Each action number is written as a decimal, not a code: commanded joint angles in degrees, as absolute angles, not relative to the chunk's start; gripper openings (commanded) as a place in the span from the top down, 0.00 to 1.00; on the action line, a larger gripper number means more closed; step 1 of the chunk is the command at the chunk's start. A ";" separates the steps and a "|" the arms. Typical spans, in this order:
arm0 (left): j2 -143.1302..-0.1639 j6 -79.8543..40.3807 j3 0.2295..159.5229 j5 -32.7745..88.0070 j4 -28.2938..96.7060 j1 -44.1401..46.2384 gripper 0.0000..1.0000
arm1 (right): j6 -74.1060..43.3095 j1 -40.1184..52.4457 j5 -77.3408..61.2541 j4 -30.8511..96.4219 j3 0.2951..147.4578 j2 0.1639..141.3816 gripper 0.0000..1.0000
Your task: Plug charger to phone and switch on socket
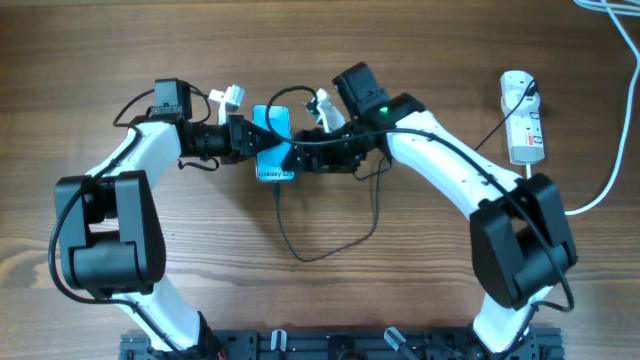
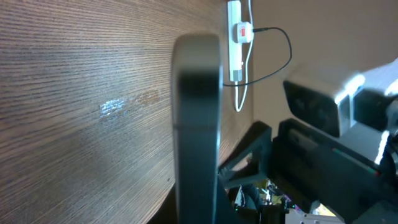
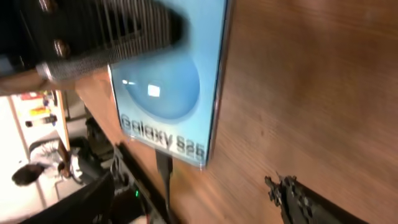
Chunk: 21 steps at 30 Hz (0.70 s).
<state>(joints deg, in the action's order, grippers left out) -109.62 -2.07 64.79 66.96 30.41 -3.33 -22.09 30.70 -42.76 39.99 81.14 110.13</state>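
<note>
**A:** What's the biggest thing in view?

**B:** The wooden bench (image 1: 400,300). The left arm (image 1: 110,230) and the right arm (image 1: 520,240) both reach in from the near edge and meet around the middle of the far half.

**A:** Where's the socket?

**B:** The socket (image 1: 523,120) lies flat at the far right, well apart from both grippers. Its thick white lead (image 1: 610,180) curves off the right side. There are red marks on it, but I cannot tell how its switches stand.

**A:** And the phone?

**B:** The phone (image 1: 272,165) is in the middle, between the two grippers. Its screen faces up and is lit turquoise, with the text along its near edge.

**A:** How are the grippers?

**B:** The left gripper (image 1: 243,137) is clamped on the phone's left edge. The right gripper (image 1: 305,150) is just beside the phone's right edge with its jaws apart, holding nothing. In the right wrist view one finger (image 3: 298,199) hangs over bare wood, clear of the phone. A ribbed black part crosses the upper screen, and it belongs to the left gripper.

**A:** The charger?

**B:** The charger (image 1: 303,258) runs from the phone's near edge in a loose loop across the bench, then back up under the right arm.

**A:** Its tip?

**B:** The plug (image 3: 163,167) is seated in the phone's bottom edge, right under the text.
</note>
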 commanded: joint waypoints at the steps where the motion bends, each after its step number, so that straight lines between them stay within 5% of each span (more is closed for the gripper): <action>1: -109.51 -4.86 64.51 70.04 29.58 -3.27 0.96 | -19.57 32.14 -41.58 44.40 82.28 107.87 0.15; 6: -109.51 -9.82 64.51 70.04 26.11 -3.27 0.96 | -19.70 34.72 -40.01 46.89 81.73 107.90 0.13; 8: -109.51 -11.29 64.51 70.04 24.91 -3.27 0.96 | -19.73 36.32 -40.05 46.00 81.67 107.90 0.00; 16: -109.51 -11.42 64.51 71.88 25.26 -3.20 0.96 | -19.81 42.26 -38.76 42.17 81.62 107.90 0.00; 21: -109.51 -11.38 64.51 72.18 25.26 -3.20 0.96 | -30.70 43.94 -24.10 42.94 81.62 107.90 0.23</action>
